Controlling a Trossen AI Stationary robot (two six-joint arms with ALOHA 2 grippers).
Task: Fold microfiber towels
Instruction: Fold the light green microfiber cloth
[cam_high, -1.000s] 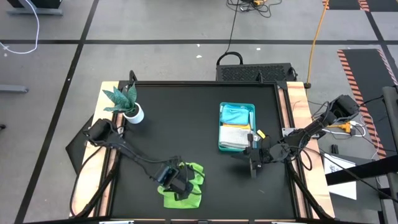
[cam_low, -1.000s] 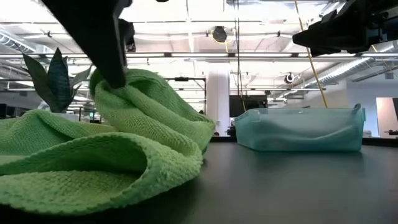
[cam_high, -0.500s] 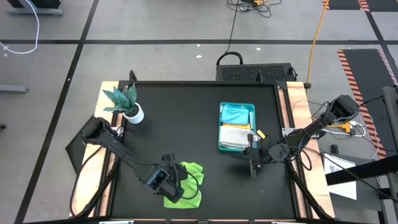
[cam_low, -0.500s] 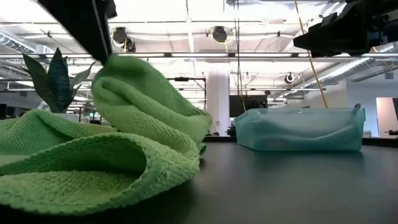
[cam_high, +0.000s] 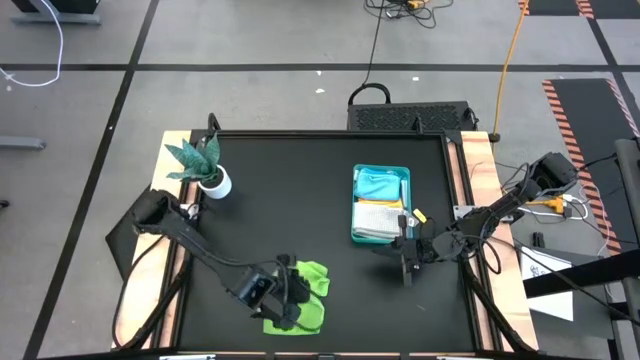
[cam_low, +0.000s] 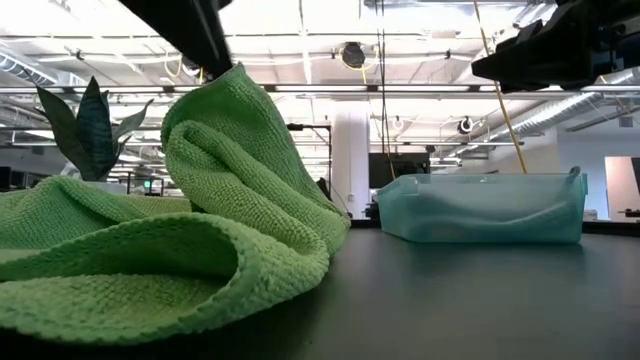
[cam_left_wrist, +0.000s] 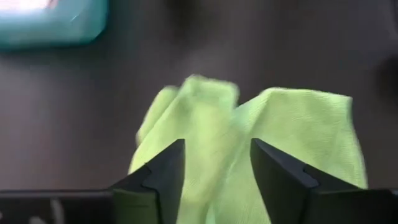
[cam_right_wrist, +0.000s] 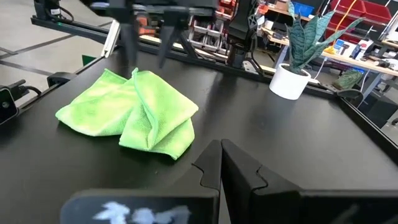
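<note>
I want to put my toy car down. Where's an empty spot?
The big bare stretch of black table between the plant and the teal tray is free. It's crowded near the green towel, where the left claw hangs.

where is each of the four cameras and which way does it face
High view: overhead, facing straight down; both arms, lime green towel, teal tray, plant.
Low view: table height, facing level across the table; towel close, tray behind.
Left wrist view: on the left arm, facing the towel past the open left gripper.
Right wrist view: on the right arm, facing across the table past the shut right gripper.
All four share the towel.
</note>
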